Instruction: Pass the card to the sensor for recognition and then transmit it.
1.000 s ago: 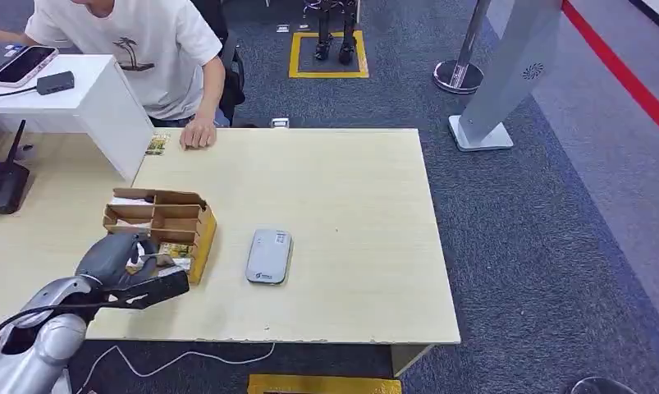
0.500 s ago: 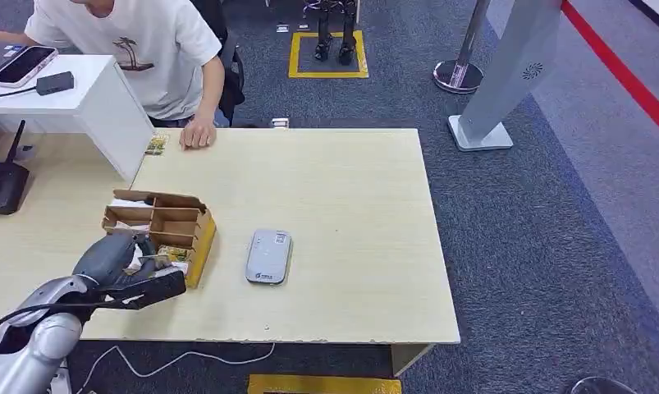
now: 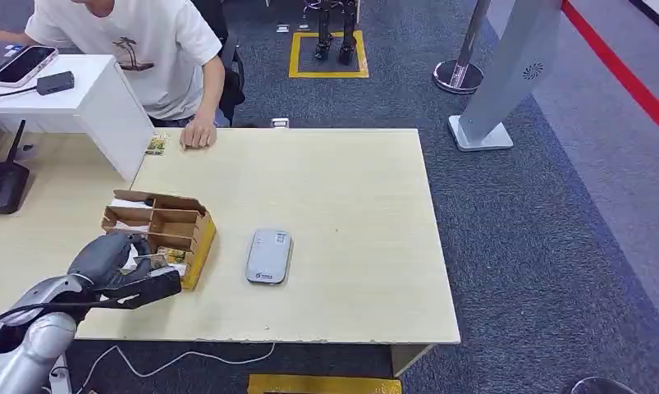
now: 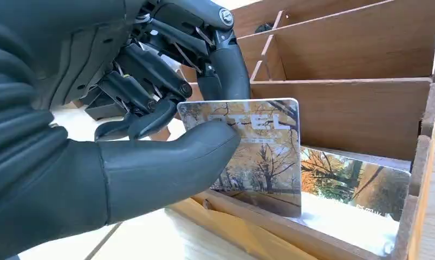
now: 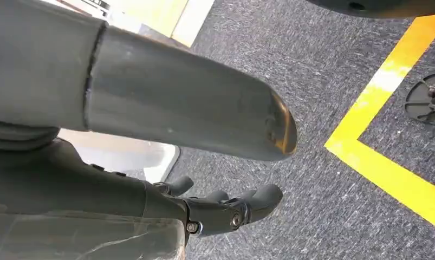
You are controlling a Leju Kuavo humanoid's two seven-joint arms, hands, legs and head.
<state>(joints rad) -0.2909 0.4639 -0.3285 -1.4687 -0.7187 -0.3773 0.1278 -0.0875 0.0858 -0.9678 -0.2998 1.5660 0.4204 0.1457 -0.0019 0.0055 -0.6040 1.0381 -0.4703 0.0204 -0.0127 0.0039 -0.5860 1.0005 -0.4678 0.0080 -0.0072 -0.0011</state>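
Left hand point(image 3: 116, 267) pinching card point(image 4: 253, 149) — held at box's front compartment.

We see a light wooden table point(image 3: 334, 197) standing on dark grey carpet point(image 3: 539, 246) marked with yellow tape squares point(image 3: 329, 56) and a red stripe point(image 3: 621, 74). A white raised counter point(image 3: 88, 98) adjoins the table's far left, and a grey slanted stand point(image 3: 506, 74) rises beyond it.

Even, bright indoor light with soft shadows; both wrist views blur close up.
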